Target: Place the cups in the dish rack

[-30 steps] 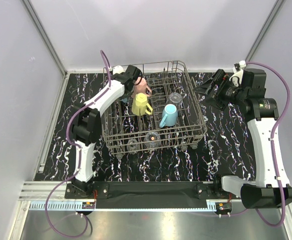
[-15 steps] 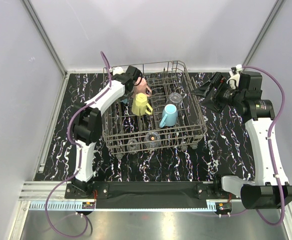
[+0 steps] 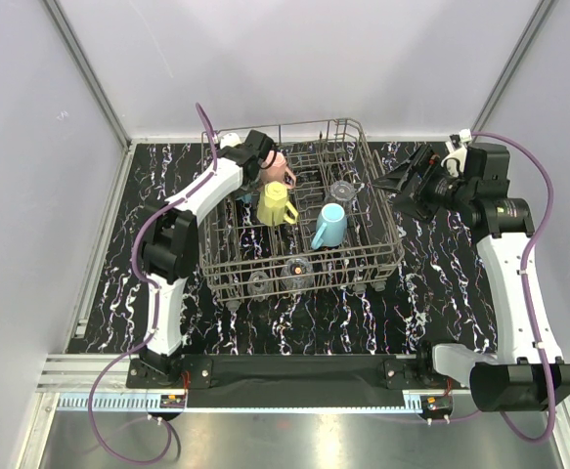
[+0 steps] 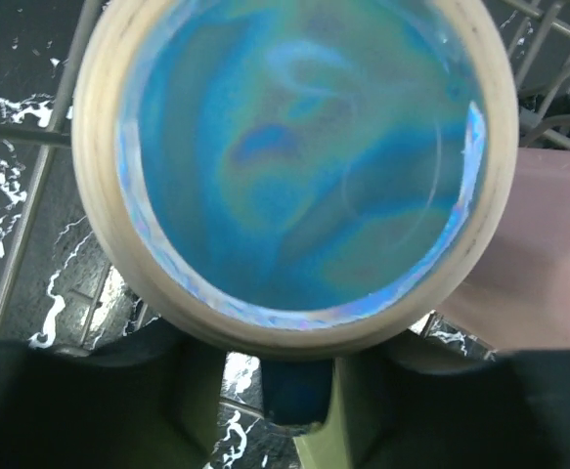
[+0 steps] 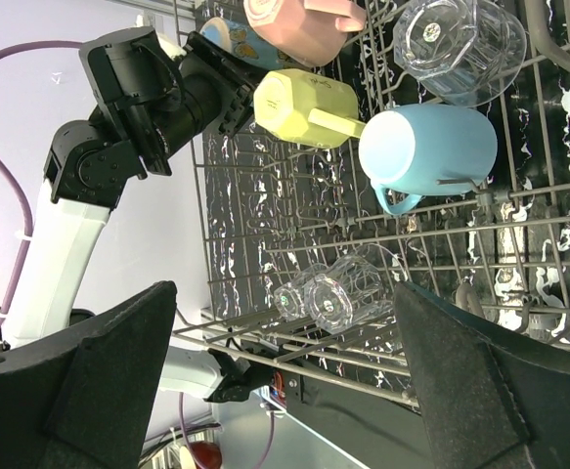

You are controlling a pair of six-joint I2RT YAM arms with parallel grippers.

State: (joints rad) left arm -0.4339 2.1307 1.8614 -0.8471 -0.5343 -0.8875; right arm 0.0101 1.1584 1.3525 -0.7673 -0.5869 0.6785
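Observation:
The dark wire dish rack (image 3: 388,217) stands mid-table. In it lie a yellow mug (image 3: 276,203), a light blue mug (image 3: 329,225), a pink mug (image 3: 279,168) and clear glasses (image 3: 341,190) (image 3: 296,271). My left gripper (image 3: 256,156) is at the rack's back left corner, opening around the handle of the teal-blue mug (image 4: 294,156), whose iridescent base fills the left wrist view beside the pink mug (image 4: 548,264). My right gripper (image 3: 399,185) is open and empty just right of the rack, its view showing the yellow mug (image 5: 304,103), light blue mug (image 5: 426,147) and glasses (image 5: 333,293).
The rack's upright tines and wire walls surround the mugs. The black marbled tabletop (image 3: 441,283) lies around the rack. Grey enclosure walls (image 3: 30,195) close in left, back and right.
My right gripper has sunk slightly beside the rack's right wall. The left gripper and the teal-blue mug have hardly moved.

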